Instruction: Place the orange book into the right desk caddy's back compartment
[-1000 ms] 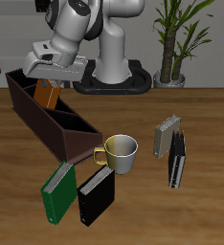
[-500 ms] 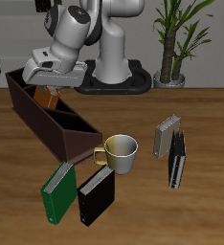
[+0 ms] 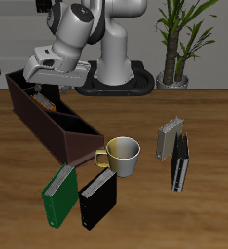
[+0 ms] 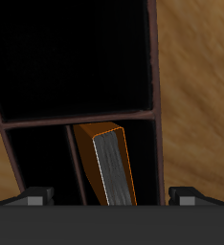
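Orange book (image 4: pixel 106 163) sits lower in the right desk caddy (image 3: pixel 50 124) than a second ago, now down inside the back compartment (image 3: pixel 33 94), leaning on a wall. My tool (image 3: pixel 50 86) hangs just above it, spread wide and empty, so I judge the placing done. From outside the caddy's wall hides nearly all of the book; its base is unseen.
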### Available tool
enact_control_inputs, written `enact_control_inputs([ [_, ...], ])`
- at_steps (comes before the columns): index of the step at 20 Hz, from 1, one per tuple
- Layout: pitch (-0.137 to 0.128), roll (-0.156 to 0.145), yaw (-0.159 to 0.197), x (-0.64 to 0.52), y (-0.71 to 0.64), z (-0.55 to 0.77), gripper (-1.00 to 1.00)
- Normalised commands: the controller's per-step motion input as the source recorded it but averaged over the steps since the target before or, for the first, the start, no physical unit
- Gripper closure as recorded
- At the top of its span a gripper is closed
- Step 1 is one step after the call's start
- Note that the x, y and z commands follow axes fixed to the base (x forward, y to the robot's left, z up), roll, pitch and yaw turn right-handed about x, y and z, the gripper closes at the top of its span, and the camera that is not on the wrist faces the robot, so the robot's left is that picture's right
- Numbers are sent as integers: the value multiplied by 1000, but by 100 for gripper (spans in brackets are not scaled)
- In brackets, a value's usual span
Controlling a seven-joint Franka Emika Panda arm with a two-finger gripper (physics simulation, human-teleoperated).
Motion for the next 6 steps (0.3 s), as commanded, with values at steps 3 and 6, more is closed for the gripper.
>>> enact_control_inputs([
  [3, -6, 25, -53, -17, 85, -34, -100],
  [6, -21, 32, -32, -62, 197, 5, -100],
])
